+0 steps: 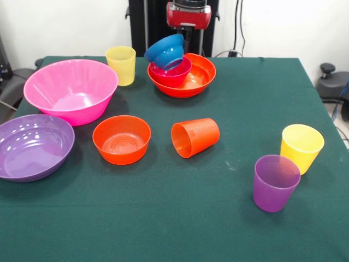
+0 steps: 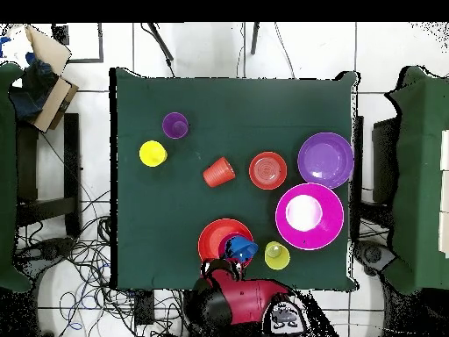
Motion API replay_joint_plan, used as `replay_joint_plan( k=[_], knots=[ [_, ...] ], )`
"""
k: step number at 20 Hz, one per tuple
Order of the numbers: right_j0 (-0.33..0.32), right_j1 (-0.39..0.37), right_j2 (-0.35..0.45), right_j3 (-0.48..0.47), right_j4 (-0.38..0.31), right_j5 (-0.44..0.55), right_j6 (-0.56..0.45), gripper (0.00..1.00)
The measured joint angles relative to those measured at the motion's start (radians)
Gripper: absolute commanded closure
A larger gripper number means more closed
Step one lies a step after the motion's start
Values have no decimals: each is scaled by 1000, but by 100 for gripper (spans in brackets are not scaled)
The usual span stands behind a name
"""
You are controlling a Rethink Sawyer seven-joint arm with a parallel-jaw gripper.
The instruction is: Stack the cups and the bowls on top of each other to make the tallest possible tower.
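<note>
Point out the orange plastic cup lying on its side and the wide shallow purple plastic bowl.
Orange plastic cup on its side [image 1: 199,135], front view, on its ribbed outer wall.
Wide shallow purple plastic bowl [image 1: 30,145], front view, on its inner floor.

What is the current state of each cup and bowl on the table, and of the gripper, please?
big pink bowl: upright, empty.
purple bowl: upright, empty.
small orange bowl: upright, empty.
wide orange bowl: upright, holding the magenta bowl.
magenta bowl: nested in it.
blue bowl: tilted above the magenta bowl.
orange cup: on its side.
purple cup: upright.
yellow cup by the purple one: upright.
far yellow cup: upright.
gripper: at the blue bowl; opening unclear.
</note>
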Motion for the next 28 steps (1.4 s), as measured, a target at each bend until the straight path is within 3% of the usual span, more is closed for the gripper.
replay_joint_plan(
  k=[4, 5, 28],
  knots=[
    [0, 0, 0, 0, 0, 0, 0, 100],
    [0, 0, 0, 0, 0, 0, 0, 0],
    [0, -5, 0, 0, 6, 5, 0, 0]
  ],
)
